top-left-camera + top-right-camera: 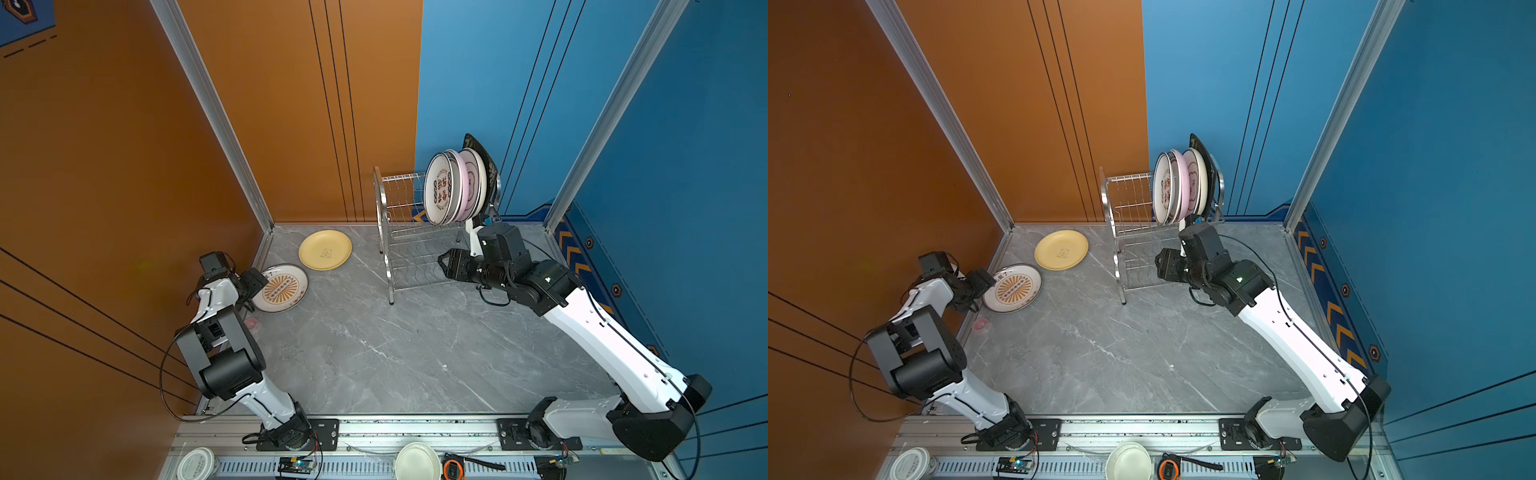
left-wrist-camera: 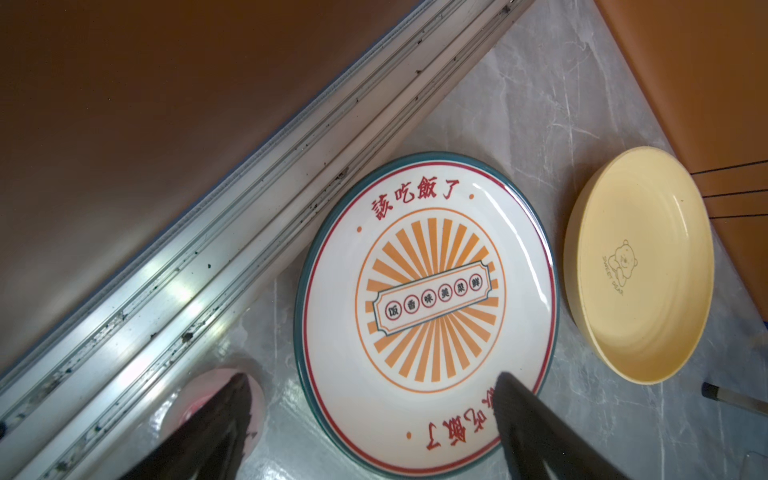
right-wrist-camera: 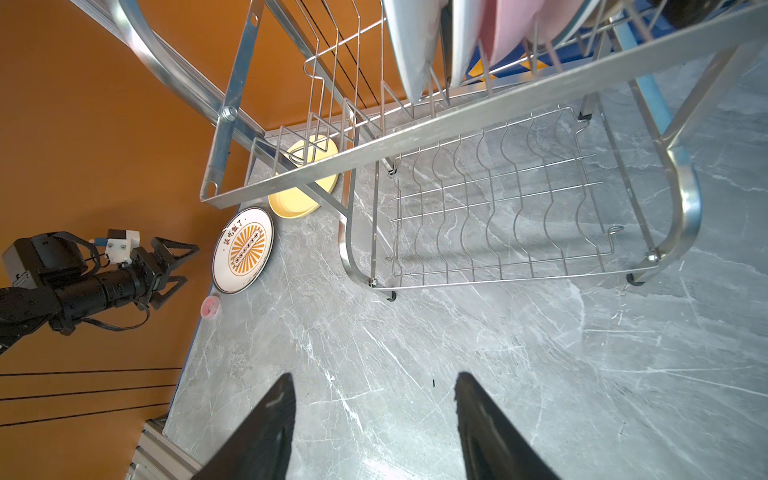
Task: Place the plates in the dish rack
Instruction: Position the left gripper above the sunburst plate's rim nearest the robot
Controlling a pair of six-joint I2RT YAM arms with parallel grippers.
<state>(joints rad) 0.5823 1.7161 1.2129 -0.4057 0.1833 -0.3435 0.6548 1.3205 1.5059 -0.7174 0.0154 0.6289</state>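
The sunburst plate (image 2: 428,299) lies flat on the desk (image 1: 374,353) by the orange wall (image 1: 104,166), its near rim between the wide-apart jaws of the left gripper (image 2: 372,376) — one over the plate, one over a small pink round thing (image 3: 210,306) beside it. Just beyond lies the yellow plate (image 2: 640,266), and the other plates (image 1: 442,191) stand on edge in the upper tier of the dish rack (image 3: 457,120), at the end nearer the blue wall (image 1: 478,83). The right gripper (image 3: 374,375) hovers before the rack's lower tier, jaws apart and empty — grey marble beneath.

Plates (image 1: 440,193) upright in rack (image 1: 401,195) — two flat (yellow (image 1: 325,249), sunburst (image 1: 282,288)).
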